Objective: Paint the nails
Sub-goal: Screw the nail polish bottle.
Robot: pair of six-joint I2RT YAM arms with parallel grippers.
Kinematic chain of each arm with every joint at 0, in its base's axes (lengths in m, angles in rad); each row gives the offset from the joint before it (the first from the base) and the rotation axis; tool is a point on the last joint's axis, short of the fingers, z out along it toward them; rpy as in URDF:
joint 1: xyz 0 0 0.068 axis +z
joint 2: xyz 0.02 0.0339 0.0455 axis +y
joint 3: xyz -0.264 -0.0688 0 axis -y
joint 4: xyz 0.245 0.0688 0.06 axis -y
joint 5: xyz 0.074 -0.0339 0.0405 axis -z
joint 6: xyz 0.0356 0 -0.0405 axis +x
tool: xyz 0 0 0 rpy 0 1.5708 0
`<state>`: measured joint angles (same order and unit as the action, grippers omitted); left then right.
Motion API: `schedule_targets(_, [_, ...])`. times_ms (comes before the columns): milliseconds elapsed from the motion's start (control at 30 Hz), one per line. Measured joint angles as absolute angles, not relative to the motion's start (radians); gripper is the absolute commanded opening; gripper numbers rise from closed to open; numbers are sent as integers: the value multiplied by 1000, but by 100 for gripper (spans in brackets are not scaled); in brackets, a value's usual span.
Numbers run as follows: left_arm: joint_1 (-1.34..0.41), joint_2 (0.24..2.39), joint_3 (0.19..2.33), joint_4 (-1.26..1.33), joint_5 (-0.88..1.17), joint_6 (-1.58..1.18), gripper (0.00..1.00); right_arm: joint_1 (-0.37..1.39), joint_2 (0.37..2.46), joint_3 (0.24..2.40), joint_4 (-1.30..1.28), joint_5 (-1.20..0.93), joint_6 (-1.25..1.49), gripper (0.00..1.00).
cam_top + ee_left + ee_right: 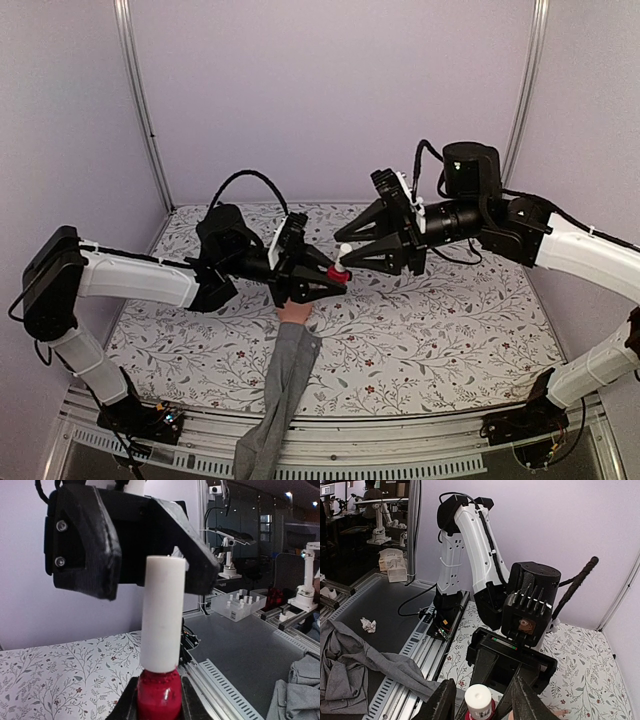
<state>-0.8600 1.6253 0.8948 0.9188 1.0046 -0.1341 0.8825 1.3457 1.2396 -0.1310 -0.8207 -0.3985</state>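
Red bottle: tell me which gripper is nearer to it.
Left. The left gripper is clamped on the red bottle; the right gripper sits open around the white cap just above it.

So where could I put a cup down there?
Bare cloth lies right of the grey sleeve and along the back wall. The middle is crowded: left gripper and right gripper meet at the polish bottle above the mannequin hand.

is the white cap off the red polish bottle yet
No, in the left wrist view the white cap sits upright on top of the red polish bottle.
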Motion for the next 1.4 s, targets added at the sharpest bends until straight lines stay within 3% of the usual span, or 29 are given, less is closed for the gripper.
schedule_targets(267, [-857, 1639, 904, 920, 1060, -171, 0, 899, 1390, 1294, -209, -844, -432, 35])
schedule_targets(667, [-847, 1658, 904, 965, 1092, -222, 0, 910, 1416, 1304, -269, -832, -467, 11])
schedule_targets(833, [-845, 1659, 900, 980, 1085, -234, 0, 910, 1417, 1304, -262, -824, -468, 6])
schedule_targets(1100, [-843, 1641, 864, 1011, 1007, -215, 0, 907, 1427, 1304, -234, -807, -444, 0])
schedule_targets(1400, [-841, 1579, 805, 1000, 800, -138, 0, 900, 1446, 1309, -162, -728, -397, 0])
